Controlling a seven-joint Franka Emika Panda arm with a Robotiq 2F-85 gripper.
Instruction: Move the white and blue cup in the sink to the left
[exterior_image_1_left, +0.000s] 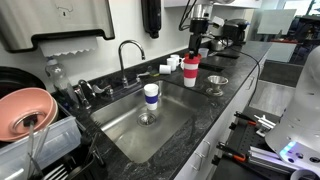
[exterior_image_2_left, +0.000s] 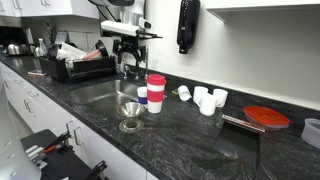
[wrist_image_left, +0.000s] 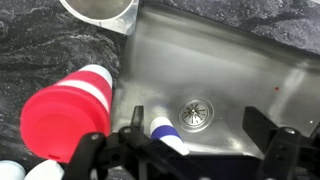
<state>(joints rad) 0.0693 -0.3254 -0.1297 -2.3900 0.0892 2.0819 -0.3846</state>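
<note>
The gripper (wrist_image_left: 180, 160) hangs above the sink (wrist_image_left: 240, 70) with its jaws spread wide and nothing between them. That fits a descent not yet begun: a wide opening leaves room to straddle the cup. In the wrist view the cup (wrist_image_left: 163, 130) lies between the two fingers, nearer the one at 7 o'clock, so a small sideways correction looks needed before closing.

The cup stands upright on the basin floor, apart from the walls. It is just beside the drain (wrist_image_left: 193, 112), at its 8 o'clock in the wrist view. The steel around it is bare, so I judge that sliding or lifting it sideways meets nothing inside the basin.

The closest obstacle is the red cup (wrist_image_left: 70, 110) on the counter (wrist_image_left: 40, 40) at the sink's edge, at 9 o'clock from the cup; a finger coming down on that side could brush it. Past it, at 11 o'clock, sits a metal bowl (wrist_image_left: 100, 10). Farther off, in an exterior view, the faucet (exterior_image_1_left: 125, 55) rises behind the basin.
</note>
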